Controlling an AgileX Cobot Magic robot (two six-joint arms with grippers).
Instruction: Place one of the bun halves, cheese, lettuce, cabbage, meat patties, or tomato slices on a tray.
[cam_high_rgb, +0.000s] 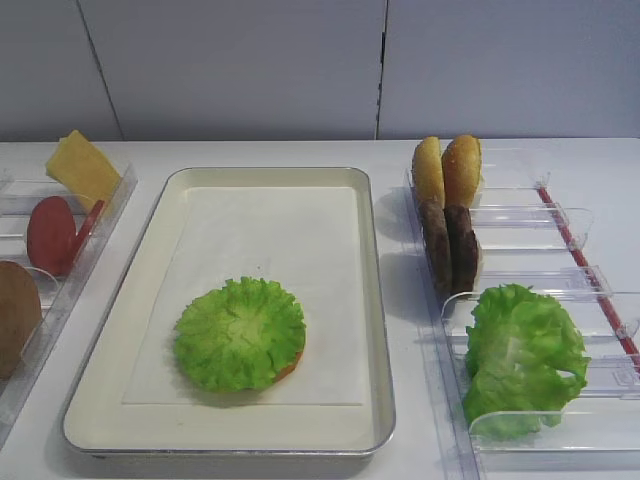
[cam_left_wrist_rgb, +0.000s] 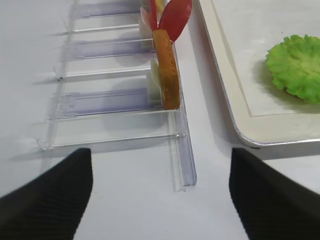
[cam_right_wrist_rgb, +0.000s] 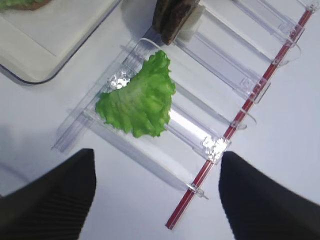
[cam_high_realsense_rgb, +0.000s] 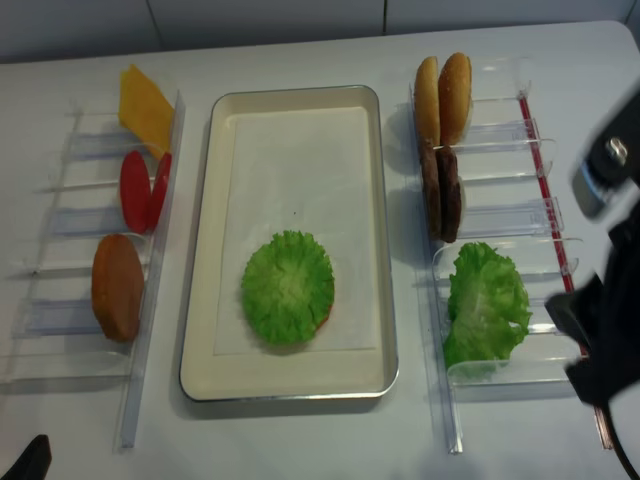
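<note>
1. The lettuce (cam_high_rgb: 240, 333) is laid flat on a bun half at the near end of the tray (cam_high_rgb: 375, 300), on its white paper liner.
2. Two upright bun halves (cam_high_rgb: 447, 171) and two meat patties (cam_high_rgb: 449, 246) are held in the right rack (cam_high_realsense_rgb: 500, 215), with a heap of leaves (cam_high_rgb: 520, 360) nearer.
3. Cheese (cam_high_rgb: 82, 168), tomato slices (cam_high_rgb: 55, 235) and another bun are stood in the left rack (cam_left_wrist_rgb: 115, 105).
4. The right gripper (cam_right_wrist_rgb: 157, 192) is seen with its jaws wide apart and nothing between them; the left gripper (cam_left_wrist_rgb: 160, 192) likewise.
5. No readable writing is seen.

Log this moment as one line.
tray: lettuce leaf over bun half | right pincer: open above leaf heap | left pincer: open
</note>
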